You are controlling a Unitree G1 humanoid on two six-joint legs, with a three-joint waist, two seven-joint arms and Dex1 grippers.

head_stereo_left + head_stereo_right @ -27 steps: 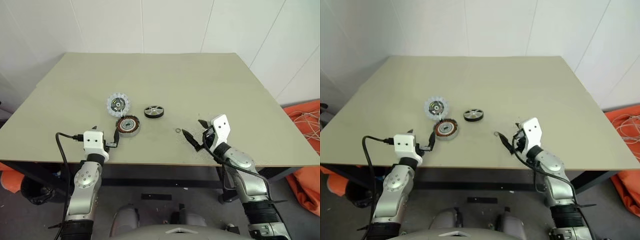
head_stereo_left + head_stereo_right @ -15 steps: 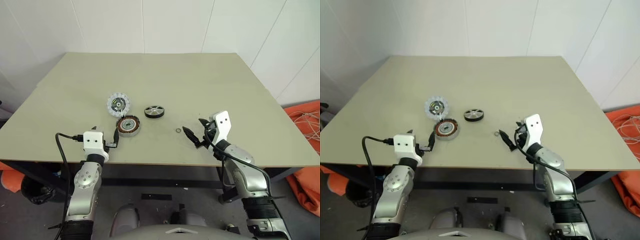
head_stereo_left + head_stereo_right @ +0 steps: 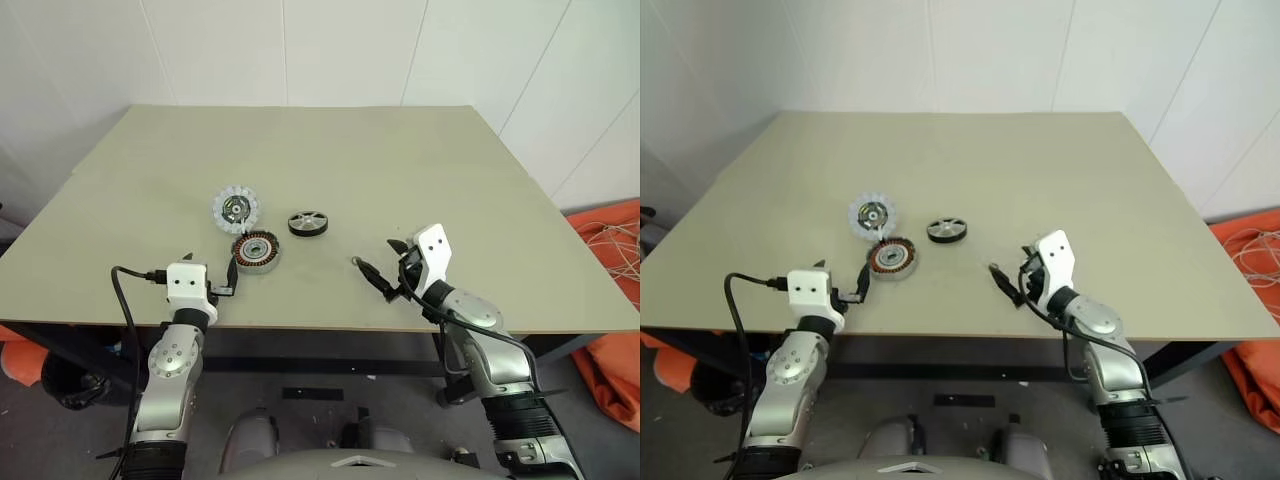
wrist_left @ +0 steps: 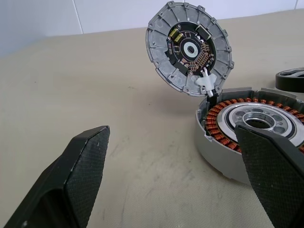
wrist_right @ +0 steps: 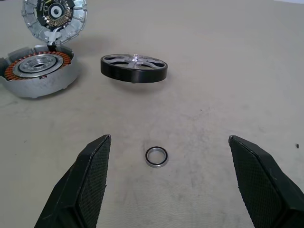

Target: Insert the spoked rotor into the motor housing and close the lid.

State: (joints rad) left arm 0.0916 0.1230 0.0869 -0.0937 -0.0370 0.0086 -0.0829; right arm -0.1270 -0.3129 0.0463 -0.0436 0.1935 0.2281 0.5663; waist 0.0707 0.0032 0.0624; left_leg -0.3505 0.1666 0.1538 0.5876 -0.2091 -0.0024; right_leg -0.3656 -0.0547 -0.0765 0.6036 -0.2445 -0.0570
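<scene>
The spoked rotor, a thick black disc with silvery spokes, lies flat on the table. To its left sits the motor housing with its copper windings showing. The lid stands tilted up behind the housing, joined to the housing's rim by a white hinge. My left gripper is open just short of the housing, nothing between its fingers. My right gripper is open and empty, level over the table, pointing toward the rotor.
A tiny loose metal ring lies on the table between my right gripper's fingers. The beige table stretches back to a white wall. Orange fabric and cords lie on the floor at the right.
My right gripper has shifted left toward the small ring and the rotor. The left arm and the parts have stayed still.
</scene>
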